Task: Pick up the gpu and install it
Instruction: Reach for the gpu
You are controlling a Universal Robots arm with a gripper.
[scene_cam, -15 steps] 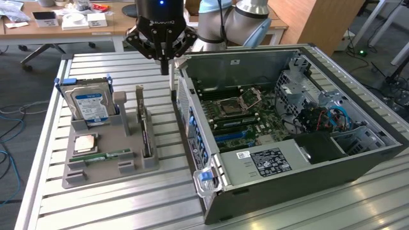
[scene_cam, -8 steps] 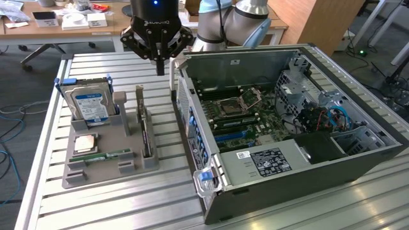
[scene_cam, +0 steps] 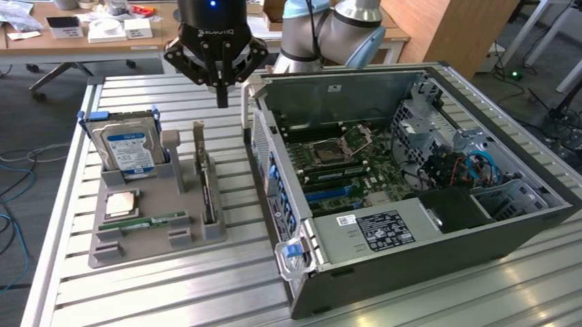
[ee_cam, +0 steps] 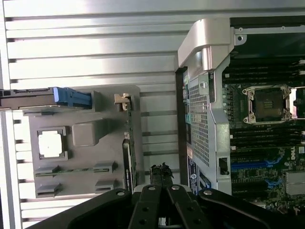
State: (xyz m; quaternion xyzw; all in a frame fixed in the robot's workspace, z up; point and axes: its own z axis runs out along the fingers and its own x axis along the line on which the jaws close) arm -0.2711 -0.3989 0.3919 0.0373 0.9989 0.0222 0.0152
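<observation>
1. Jaws pinched fully together and empty, hanging above the table over the gap between the grey tray and the open computer case.
2. gpu stands on edge in the tray's slot on the side nearest the case, pale bracket at the far end. It is well below the jaws and not touched.
3. Hard drive is upright in the tray, toward the exterior view's left.
4. Motherboard lies exposed. Blue expansion slots look bare, no card seated.
5. Progress: neither pick nor install done; task looks barely begun.
</observation>
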